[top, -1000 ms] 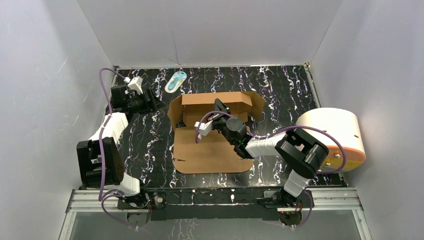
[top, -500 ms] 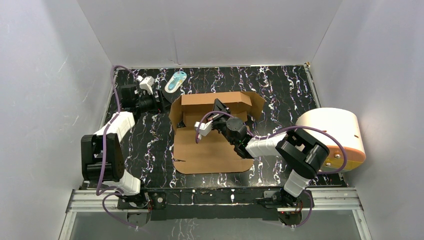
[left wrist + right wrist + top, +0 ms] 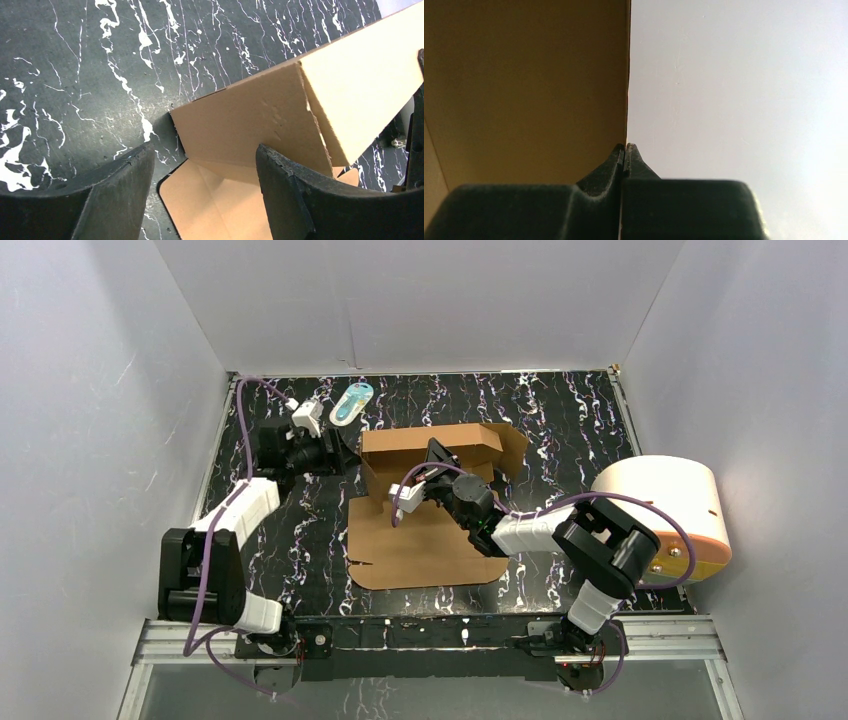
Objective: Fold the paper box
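While left claw (image 3: 205, 155) stands open at the left flap of the paper box (image 3: 420, 540) | right claw (image 3: 624, 147) closed, tips against a raised wall | box mid-counter (image 3: 560, 410), half-formed | risk — an askew push likely buckles the flap off-crease

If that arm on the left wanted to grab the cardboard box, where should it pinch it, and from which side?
Probably the raised left side flap of the paper box, approached from the left. It is a thin panel standing off the table, with a free edge facing the open left tool, so one finger could pass each face.
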Available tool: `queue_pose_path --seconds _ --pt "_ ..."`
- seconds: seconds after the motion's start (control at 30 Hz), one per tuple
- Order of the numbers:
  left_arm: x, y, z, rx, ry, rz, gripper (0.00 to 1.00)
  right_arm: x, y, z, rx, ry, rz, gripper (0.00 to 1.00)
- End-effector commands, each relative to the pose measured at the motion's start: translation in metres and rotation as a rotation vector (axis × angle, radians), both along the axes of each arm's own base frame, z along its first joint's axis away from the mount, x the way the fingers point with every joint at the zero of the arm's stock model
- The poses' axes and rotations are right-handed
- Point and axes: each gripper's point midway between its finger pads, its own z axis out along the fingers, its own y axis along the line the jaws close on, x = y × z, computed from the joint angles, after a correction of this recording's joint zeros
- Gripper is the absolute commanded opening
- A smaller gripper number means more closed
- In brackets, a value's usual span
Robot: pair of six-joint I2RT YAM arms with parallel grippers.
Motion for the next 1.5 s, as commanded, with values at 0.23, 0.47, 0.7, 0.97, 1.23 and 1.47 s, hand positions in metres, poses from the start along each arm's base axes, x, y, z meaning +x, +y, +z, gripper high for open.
queue_pose_path --seconds 0.23,0.47,0.7,0.97,1.23,1.47 --pt "-0.015 -0.01 0.011 -0.068 -0.183 0.106 0.7 -0.006 0.014 0.03 0.052 -0.025 0.061 0.02" --pt "-0.02 -0.022 0.005 -0.081 -0.263 0.073 0.7 -0.013 0.023 0.012 -0.009 0.01 0.086 0.02" --pt "-0.02 -0.036 0.007 -0.059 -0.323 0.023 0.67 -0.021 0.038 -0.004 -0.053 0.043 0.12 0.02" --pt "-0.019 -0.035 0.003 -0.01 -0.363 0.048 0.63 -0.024 0.043 -0.009 -0.077 0.074 0.131 0.02" --pt "-0.017 -0.031 0.006 0.019 -0.404 0.113 0.53 -0.027 0.045 -0.012 -0.072 0.102 0.14 0.02" --pt "-0.011 -0.022 0.003 0.047 -0.439 0.226 0.47 -0.028 0.049 -0.012 -0.059 0.114 0.152 0.02"
